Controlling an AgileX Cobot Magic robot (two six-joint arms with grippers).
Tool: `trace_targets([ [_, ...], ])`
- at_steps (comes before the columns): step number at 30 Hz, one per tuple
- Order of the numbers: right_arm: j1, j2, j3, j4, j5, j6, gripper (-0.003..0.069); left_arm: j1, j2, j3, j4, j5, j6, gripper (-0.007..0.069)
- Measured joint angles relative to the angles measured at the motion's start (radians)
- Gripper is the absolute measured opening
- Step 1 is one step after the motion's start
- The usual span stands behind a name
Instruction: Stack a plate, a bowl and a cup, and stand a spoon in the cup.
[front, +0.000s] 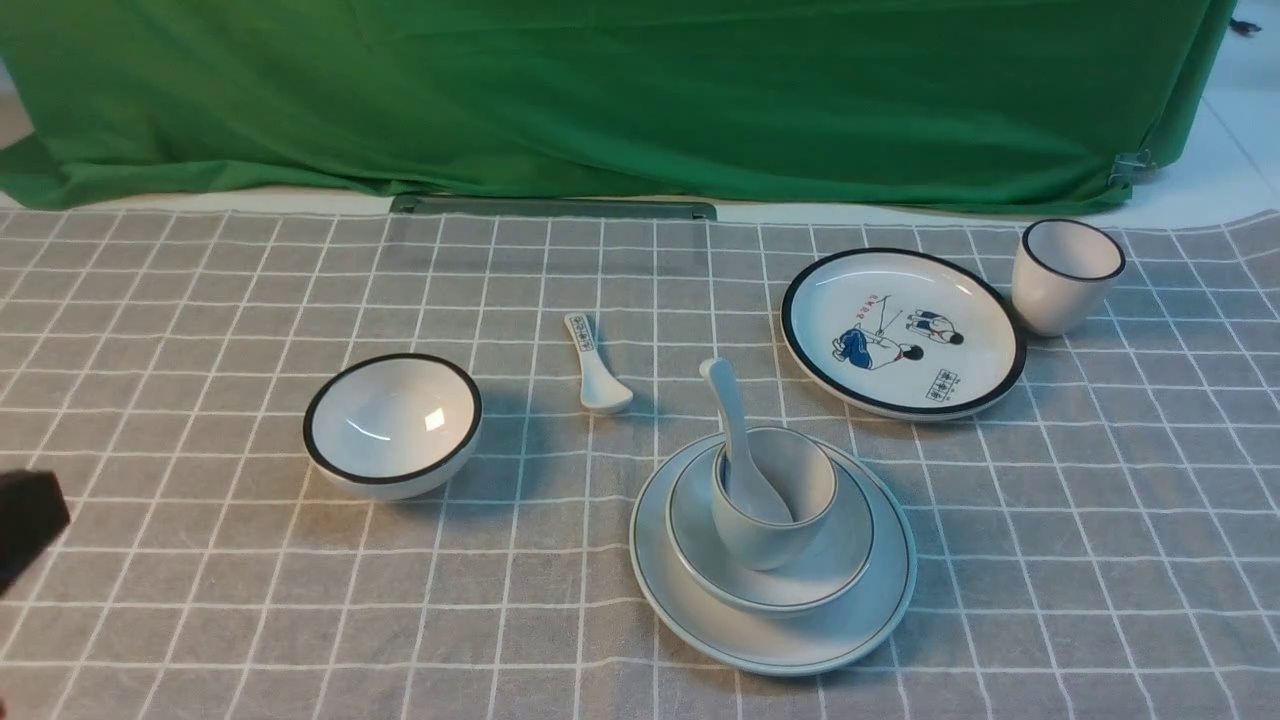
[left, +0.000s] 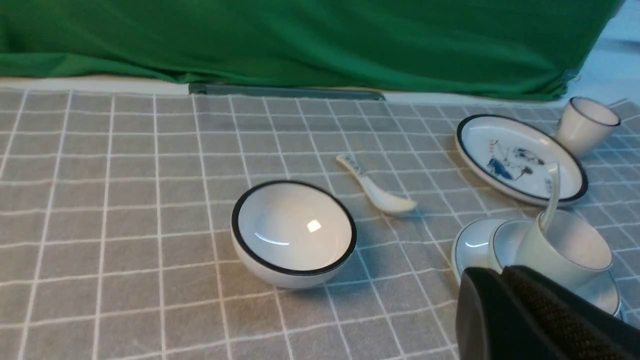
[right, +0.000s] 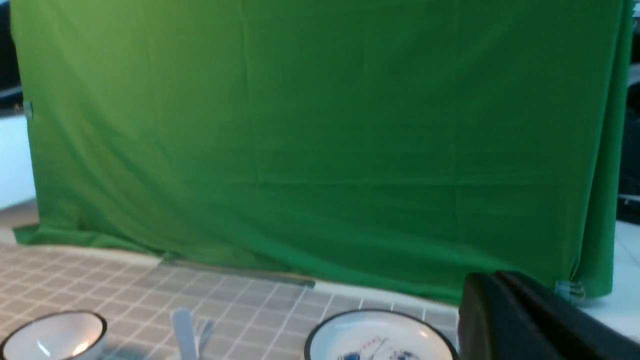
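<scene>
The plain plate (front: 780, 650) lies on the checked cloth at front centre. The shallow bowl (front: 850, 560) sits on it, and the handleless cup (front: 765, 540) stands in the bowl. The plain white spoon (front: 725, 400) stands in the cup, its handle leaning back and left. The stack also shows in the left wrist view: plate (left: 470, 242), bowl (left: 502, 240), cup (left: 535, 245), spoon (left: 550, 200). My left gripper (left: 501, 272) is shut and empty, left of the stack; only its tip (front: 25, 525) shows at the front view's left edge. My right gripper (right: 495, 277) is shut, empty, raised.
A black-rimmed deeper bowl (front: 392, 425) stands at the left. A small printed spoon (front: 597, 365) lies in the middle. A cartoon plate (front: 903, 330) and a black-rimmed cup (front: 1065, 275) are at the back right. A green cloth (front: 600, 100) hangs behind.
</scene>
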Motion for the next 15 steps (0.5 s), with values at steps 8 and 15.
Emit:
trace_targets([
  [8,0.000,0.019,0.013,0.004,-0.016,0.022,0.0076,0.000,-0.088,0.087,0.010,-0.176,0.024,0.0011],
  [15,0.000,0.019,0.019,0.005,-0.017,0.024,0.0087,0.000,-0.088,0.087,0.007,-0.183,0.036,0.0011],
])
